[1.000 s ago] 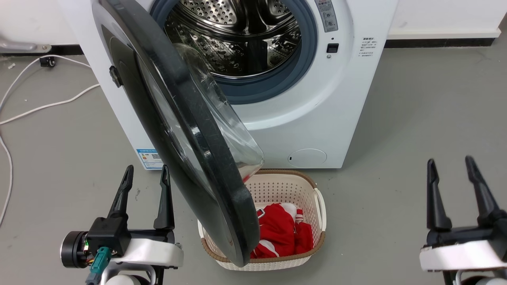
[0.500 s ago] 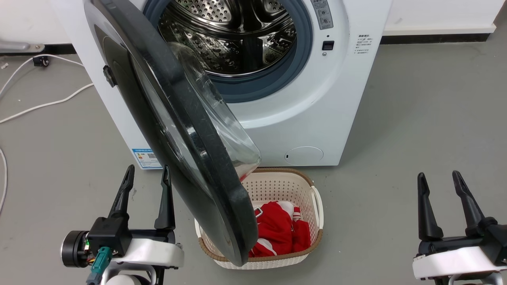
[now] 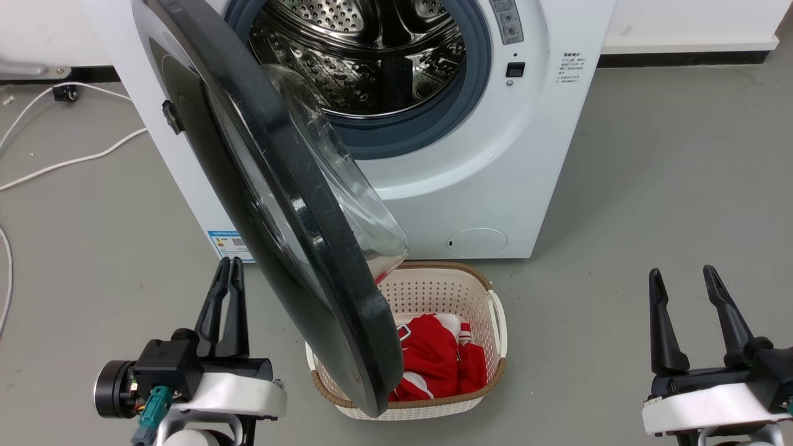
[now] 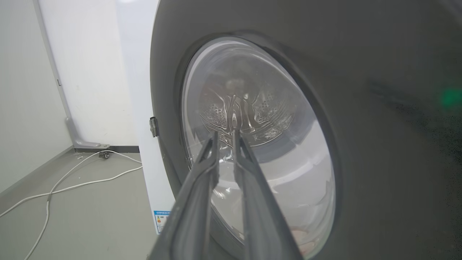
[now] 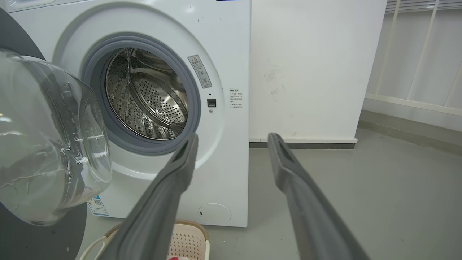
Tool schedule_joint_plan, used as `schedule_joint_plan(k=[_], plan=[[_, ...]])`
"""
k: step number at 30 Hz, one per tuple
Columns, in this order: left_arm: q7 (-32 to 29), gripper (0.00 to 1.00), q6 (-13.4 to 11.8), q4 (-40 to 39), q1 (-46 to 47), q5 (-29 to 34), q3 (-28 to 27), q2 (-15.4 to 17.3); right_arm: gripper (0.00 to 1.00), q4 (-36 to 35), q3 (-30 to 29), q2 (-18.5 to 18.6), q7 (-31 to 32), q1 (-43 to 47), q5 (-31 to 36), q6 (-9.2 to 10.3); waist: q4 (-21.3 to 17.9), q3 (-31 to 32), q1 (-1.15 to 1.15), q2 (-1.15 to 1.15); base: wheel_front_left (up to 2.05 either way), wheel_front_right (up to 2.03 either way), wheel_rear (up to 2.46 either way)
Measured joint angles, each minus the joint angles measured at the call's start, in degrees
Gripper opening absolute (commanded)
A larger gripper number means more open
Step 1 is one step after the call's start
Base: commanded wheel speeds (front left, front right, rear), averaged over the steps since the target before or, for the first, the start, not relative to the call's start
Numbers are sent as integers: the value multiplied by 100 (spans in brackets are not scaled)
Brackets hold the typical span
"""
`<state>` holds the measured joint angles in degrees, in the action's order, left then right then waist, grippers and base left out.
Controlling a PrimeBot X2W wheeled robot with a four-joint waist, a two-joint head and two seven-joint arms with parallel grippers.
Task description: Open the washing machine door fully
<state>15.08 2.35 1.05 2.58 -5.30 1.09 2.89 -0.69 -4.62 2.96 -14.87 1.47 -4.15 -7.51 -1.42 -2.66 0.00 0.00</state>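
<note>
The white washing machine (image 3: 495, 173) stands ahead with its steel drum exposed. The washing machine door (image 3: 297, 186), black-rimmed with a bulging glass bowl, hangs from its left-side hinge and swings out toward me, about halfway open. My left gripper (image 3: 230, 265) is shut and holds nothing. It sits just left of the door's outer face, clear of it. In the left wrist view the left gripper (image 4: 225, 133) points at the door (image 4: 379, 108) and its glass. My right gripper (image 3: 680, 271) stands open at the lower right, far from the door. In the right wrist view the right gripper (image 5: 234, 136) faces the machine (image 5: 231, 54).
A cream perforated laundry basket (image 3: 495, 310) with red clothes (image 3: 433, 359) sits on the floor under the door's lower edge. White cables (image 3: 62, 167) run along the floor at the left. Grey floor stretches to the right of the machine.
The left gripper's fingers have closed together and the gripper has stayed about where it was. The right gripper dropped a little lower in view earlier and now holds still. The door's angle looks unchanged.
</note>
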Motion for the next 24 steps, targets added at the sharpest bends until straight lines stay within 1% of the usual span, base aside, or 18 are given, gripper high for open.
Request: schedule_joint_plan(k=[7,10,15,24], plan=[[0,0,-32,-191,38,-8,-14,0,100,31,2,0,-5,-4,-37,0,13,-34,0,0,0,0,0],[0,0,-34,-405,101,-16,-47,0,100,37,2,0,-5,-13,-44,0,18,-50,0,0,0,0,0],[0,0,-85,-1147,263,-24,-112,0,100,64,-13,0,-8,-16,-55,0,29,-48,0,0,0,0,0],[3,0,-187,-2543,491,179,-115,0,100,121,-7,0,-15,-18,-87,0,30,18,0,0,0,0,0]])
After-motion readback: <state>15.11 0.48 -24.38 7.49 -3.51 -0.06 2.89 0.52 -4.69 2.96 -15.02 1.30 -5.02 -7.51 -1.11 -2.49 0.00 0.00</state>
